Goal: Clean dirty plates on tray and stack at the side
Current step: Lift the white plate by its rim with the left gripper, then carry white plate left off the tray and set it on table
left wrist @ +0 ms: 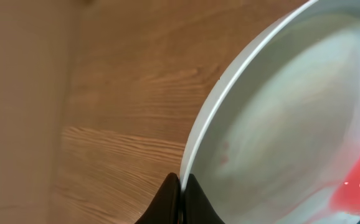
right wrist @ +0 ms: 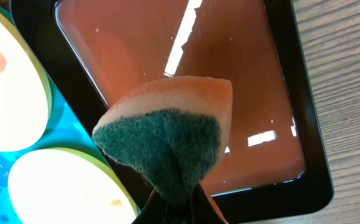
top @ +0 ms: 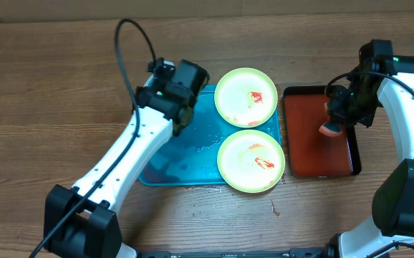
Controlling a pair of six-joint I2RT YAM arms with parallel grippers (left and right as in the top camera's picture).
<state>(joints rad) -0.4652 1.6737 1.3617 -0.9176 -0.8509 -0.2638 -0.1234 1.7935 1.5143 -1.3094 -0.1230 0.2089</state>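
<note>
- So far, by my reading, only the held plate's wipe is finished; no stack shows anywhere on the table (top: 49,72), and every plate you can see carries red sauce.
- Your left gripper (left wrist: 180,190) is clamped on the rim of the pale-rimmed plate (left wrist: 279,124), fingertips pinching the edge; bare wood shows behind it, and a red smear sits at its 4 o'clock; the overhead view hides this plate under the arm, at about 10 o'clock of the turquoise tray (top: 185,154).
- Two lime-rimmed plates lie flat on that tray; the far plate (top: 246,97) at 1 o'clock, the near plate (top: 251,160) at 5 o'clock, edges nearly touching; both have smears in their centres.
- Your right gripper (right wrist: 174,202) is closed on the sponge (right wrist: 167,134), green scouring face towards the camera; it hangs over the dark red tray (right wrist: 242,81), which lies at 3 o'clock of the turquoise one and looks wet.
- What is left, as I judge it: set down the held plate, its wipe over; then wipe the two lime ones, so two wipes and the whole stack lie ahead of you.
</note>
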